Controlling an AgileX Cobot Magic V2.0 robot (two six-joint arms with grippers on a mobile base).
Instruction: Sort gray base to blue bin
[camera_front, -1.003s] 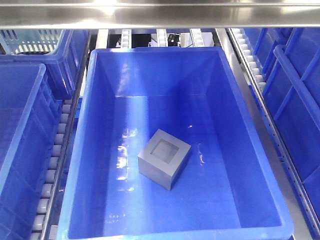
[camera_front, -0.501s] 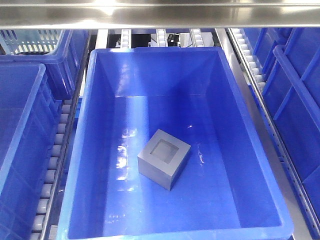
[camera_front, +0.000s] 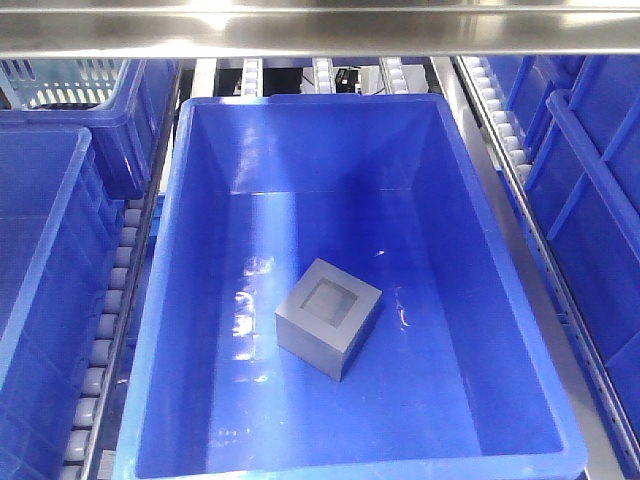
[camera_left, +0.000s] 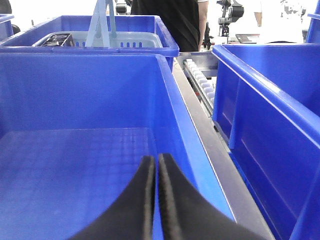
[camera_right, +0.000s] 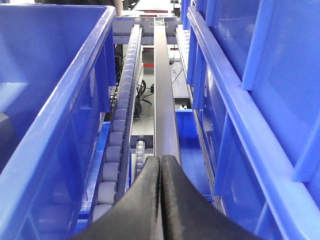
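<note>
The gray base (camera_front: 328, 318) rests on the floor of the blue bin (camera_front: 310, 104), a little front of centre, turned at an angle with its square recessed pocket facing up. Neither gripper appears in the front view. In the left wrist view my left gripper (camera_left: 156, 160) is shut with nothing between its fingers, hovering over the inside right wall of a neighbouring blue tote (camera_left: 75, 165). In the right wrist view my right gripper (camera_right: 160, 161) is shut and empty above a roller track (camera_right: 117, 145) running between totes.
More blue totes flank the bin on the left (camera_front: 40, 260) and right (camera_front: 600, 180). A pale-blue lattice basket (camera_front: 60, 80) sits in the far-left tote. Roller rails (camera_front: 110, 320) run between them, and a steel shelf beam (camera_front: 320, 30) crosses overhead.
</note>
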